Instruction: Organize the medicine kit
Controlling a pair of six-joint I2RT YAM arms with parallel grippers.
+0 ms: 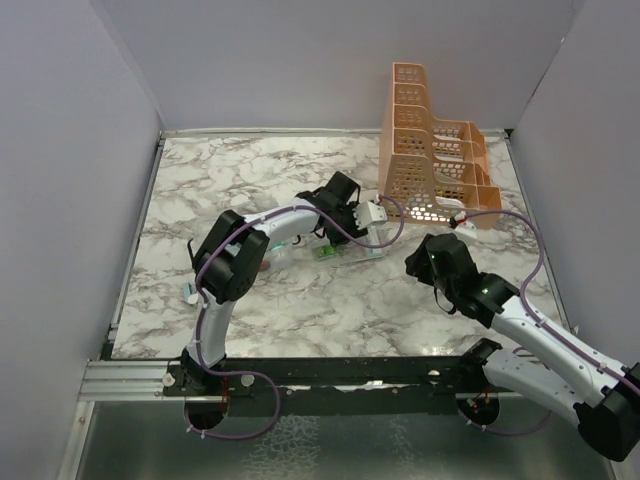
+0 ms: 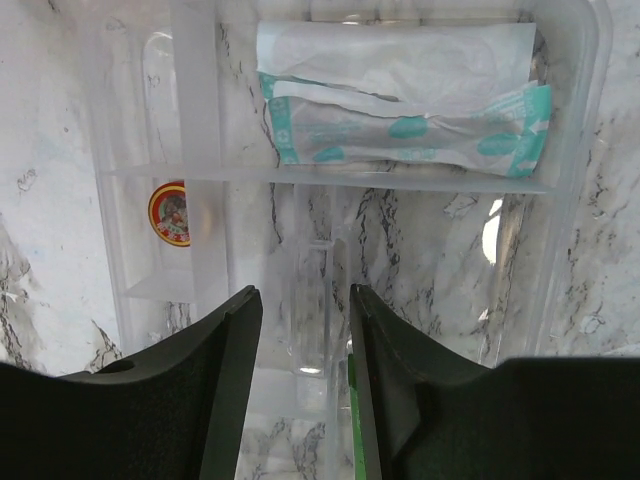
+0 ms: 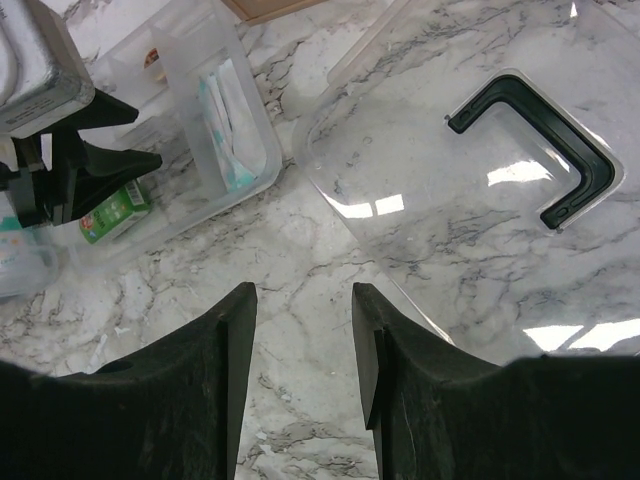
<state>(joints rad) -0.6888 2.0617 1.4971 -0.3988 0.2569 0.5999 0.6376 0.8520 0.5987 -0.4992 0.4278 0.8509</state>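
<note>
Medicine kit sat open on the desk, lid off beside it. Left claw straddled a clear vial inside, part-open, gripping nothing; right claw hung part-open, empty. The slick vial might squirt free when pinched.

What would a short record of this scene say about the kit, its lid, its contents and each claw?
medicine kit: open, on the table
lid: off, lying flat, apart from the kit
contents: white-and-teal packets in one compartment, round red-and-yellow item in another
left claw: open, over the kit
right claw: open, beside the lid
</note>
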